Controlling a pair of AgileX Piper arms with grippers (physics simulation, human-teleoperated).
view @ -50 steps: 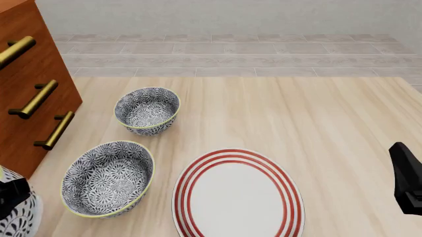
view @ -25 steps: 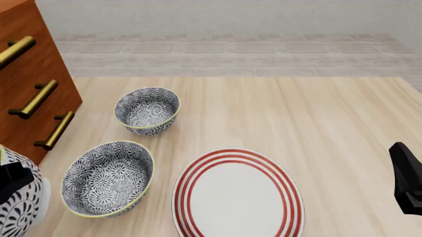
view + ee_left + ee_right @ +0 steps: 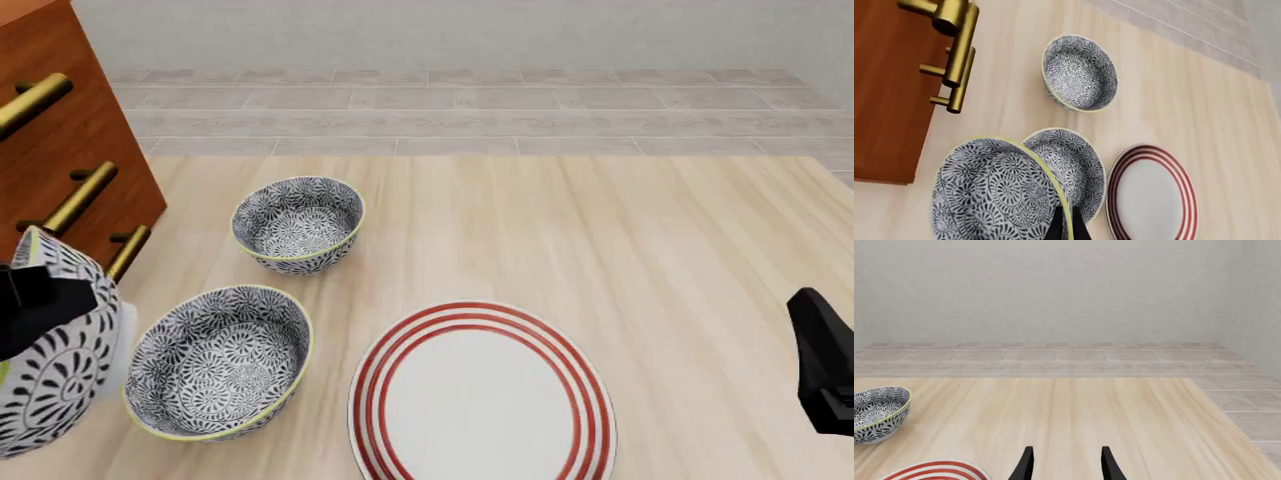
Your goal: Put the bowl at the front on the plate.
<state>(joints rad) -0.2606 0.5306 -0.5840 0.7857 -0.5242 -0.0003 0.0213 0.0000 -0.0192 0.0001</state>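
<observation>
The pale wood-grain bench runs back to a grey tiled floor and a plain grey wall. A brown drawer cabinet with brass handles stands at the bench's left edge. The left claw is closed narrow on the rim of the bowl, holding it tilted above the near left corner. The red-ringed plate lies at the near edge, two more patterned bowls to its left. The right claw is parted, empty.
</observation>
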